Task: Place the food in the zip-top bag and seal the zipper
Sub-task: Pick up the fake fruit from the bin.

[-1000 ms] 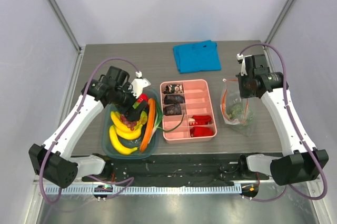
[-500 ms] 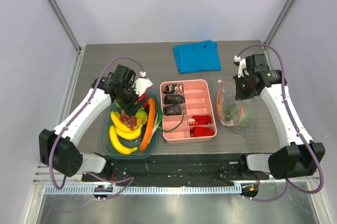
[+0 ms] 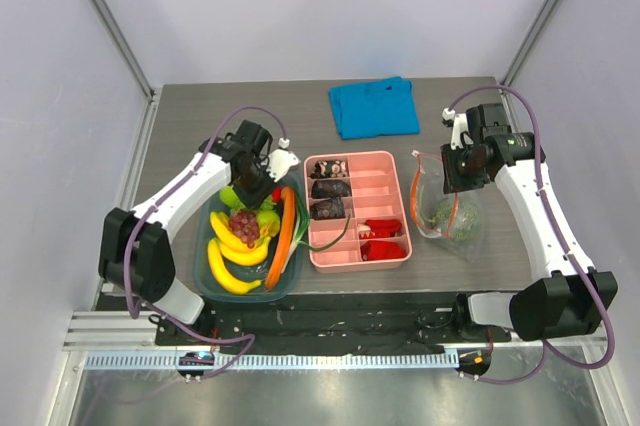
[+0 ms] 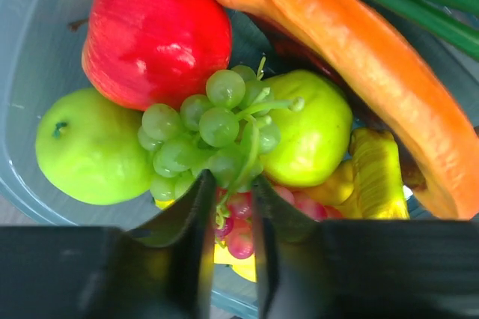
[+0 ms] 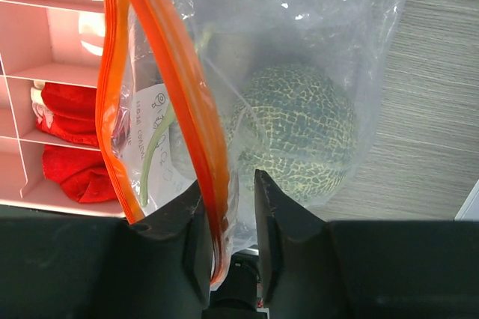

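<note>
Left gripper (image 4: 233,184) nearly closed around green grapes (image 4: 217,124), hold unclear, right gripper (image 5: 228,184) slightly parted astride zipper (image 5: 182,87), melon (image 5: 299,132) just beyond

You ran the left arm (image 3: 178,193) and right arm (image 3: 537,218): white link shells, black joints, black bases. A mauve cable (image 3: 240,111) looped off each. Left gripper (image 4: 233,210) and right gripper (image 5: 230,218) showed matte black, wedge-shaped fingers (image 4: 187,248).

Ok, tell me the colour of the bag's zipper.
The zipper is orange-red; the right wrist view shows it best.
</note>
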You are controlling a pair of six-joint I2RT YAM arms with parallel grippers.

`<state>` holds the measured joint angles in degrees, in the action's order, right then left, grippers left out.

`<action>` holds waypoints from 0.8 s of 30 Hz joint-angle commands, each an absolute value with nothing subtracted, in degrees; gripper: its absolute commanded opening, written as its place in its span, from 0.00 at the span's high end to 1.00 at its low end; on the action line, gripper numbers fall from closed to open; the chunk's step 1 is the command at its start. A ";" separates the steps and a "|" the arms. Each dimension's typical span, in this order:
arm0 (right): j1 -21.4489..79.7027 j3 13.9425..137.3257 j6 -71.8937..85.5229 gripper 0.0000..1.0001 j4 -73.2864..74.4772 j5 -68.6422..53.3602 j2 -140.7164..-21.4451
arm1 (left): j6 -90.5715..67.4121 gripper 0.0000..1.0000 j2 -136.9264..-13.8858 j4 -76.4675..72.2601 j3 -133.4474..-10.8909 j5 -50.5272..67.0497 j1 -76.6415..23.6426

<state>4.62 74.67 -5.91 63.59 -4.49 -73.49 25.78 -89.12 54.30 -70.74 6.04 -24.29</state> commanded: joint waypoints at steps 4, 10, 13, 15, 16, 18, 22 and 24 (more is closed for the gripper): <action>4.31 77.07 -6.33 0.74 65.12 -4.39 -71.28 | 25.84 1.00 -85.97 56.77 -73.48 9.23 -24.26; 4.31 79.71 -6.77 0.55 67.23 -4.92 -71.19 | 24.00 1.00 -81.66 59.06 -75.75 9.93 -24.26; 4.31 79.98 -7.03 0.60 67.76 -5.18 -70.75 | 22.77 1.00 -80.51 59.85 -78.03 10.11 -24.26; 4.31 79.72 -7.12 0.69 67.59 -5.10 -70.58 | 22.41 1.00 -80.07 60.55 -79.18 10.19 -24.26; 4.31 79.28 -7.12 0.78 67.41 -5.18 -70.66 | 22.15 1.00 -79.98 60.90 -79.71 10.28 -24.26; 4.31 78.93 -7.21 0.85 67.41 -5.27 -70.84 | 21.71 1.00 -80.07 62.22 -81.82 10.89 -24.26; 4.31 79.19 -7.12 0.99 67.32 -5.10 -70.84 | 20.83 1.00 -79.98 63.19 -85.25 11.16 -24.26; 4.31 79.63 -6.94 0.99 67.41 -5.01 -70.66 | 19.69 1.00 -79.81 63.63 -88.22 11.69 -24.26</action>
<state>4.62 77.69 -7.01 67.16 -5.06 -72.27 21.93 -81.69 62.04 -82.46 9.56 -24.29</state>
